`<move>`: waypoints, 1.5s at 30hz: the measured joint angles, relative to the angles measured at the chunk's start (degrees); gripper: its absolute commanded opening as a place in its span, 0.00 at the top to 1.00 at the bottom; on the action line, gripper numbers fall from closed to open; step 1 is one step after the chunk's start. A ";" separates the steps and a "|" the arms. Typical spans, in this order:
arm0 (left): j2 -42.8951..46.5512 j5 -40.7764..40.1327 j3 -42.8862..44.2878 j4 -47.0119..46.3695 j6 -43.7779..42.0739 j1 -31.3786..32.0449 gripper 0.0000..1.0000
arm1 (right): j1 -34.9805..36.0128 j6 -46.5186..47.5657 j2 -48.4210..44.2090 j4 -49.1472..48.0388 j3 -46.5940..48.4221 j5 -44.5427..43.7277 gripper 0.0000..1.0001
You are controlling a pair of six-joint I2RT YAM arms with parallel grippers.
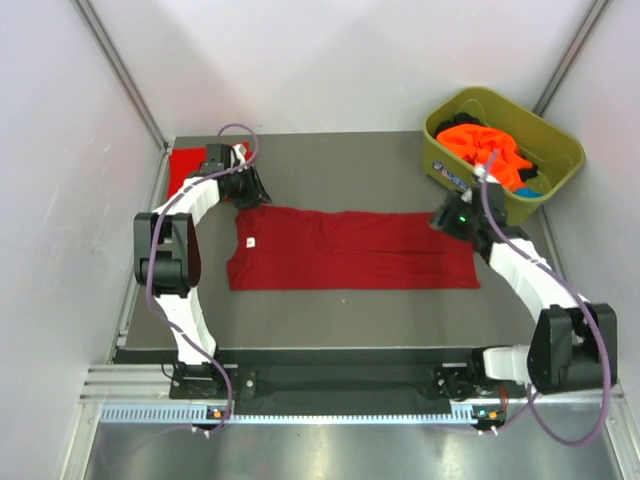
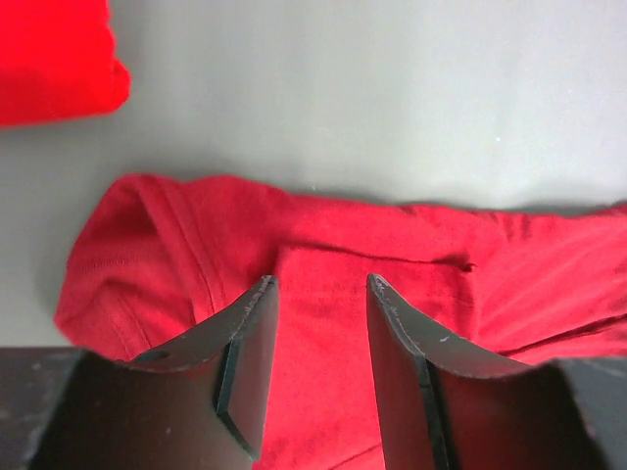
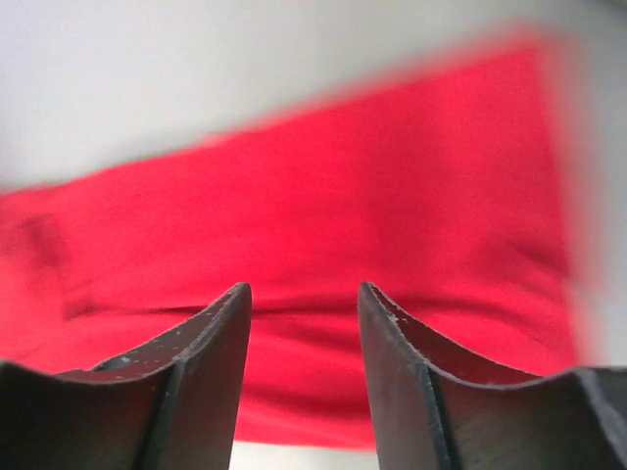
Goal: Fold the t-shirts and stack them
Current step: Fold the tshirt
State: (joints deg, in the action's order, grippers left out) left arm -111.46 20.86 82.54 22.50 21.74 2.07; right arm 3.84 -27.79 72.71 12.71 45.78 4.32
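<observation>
A dark crimson t-shirt with a small white neck label lies folded lengthwise as a long strip across the middle of the table. My left gripper is open just above its far-left collar end. My right gripper is open over its far-right hem end. Nothing is between either pair of fingers. A brighter red t-shirt lies folded at the far-left corner and shows in the left wrist view. Orange t-shirts lie bunched in the tub.
An olive-green plastic tub stands at the far right corner, holding the orange shirts and some dark and blue cloth. Grey walls close in on the table at the left, back and right.
</observation>
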 measured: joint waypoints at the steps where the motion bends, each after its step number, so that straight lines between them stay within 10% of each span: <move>1: -0.85 0.24 0.81 0.31 -0.72 0.11 0.53 | 2.45 0.24 1.25 -1.66 1.79 1.84 0.50; 13: -8.35 -0.66 7.72 6.01 -7.41 1.90 0.55 | 23.08 7.58 40.24 -10.12 38.51 19.06 0.45; 19: -9.22 0.98 8.31 6.08 -8.83 1.95 0.74 | 28.48 8.74 50.62 -9.60 47.63 20.90 0.46; 23: -9.25 1.60 8.31 6.10 -9.49 2.01 1.00 | 29.75 8.79 54.97 -9.09 51.25 20.63 0.49; 45: -3.76 -3.48 5.38 4.17 -6.51 1.77 1.00 | 29.88 8.81 56.50 -9.73 48.37 17.77 0.66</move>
State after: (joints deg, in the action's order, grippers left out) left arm -115.22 17.39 87.92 26.68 15.22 3.84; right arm 33.71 -18.98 129.21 2.98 94.15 22.09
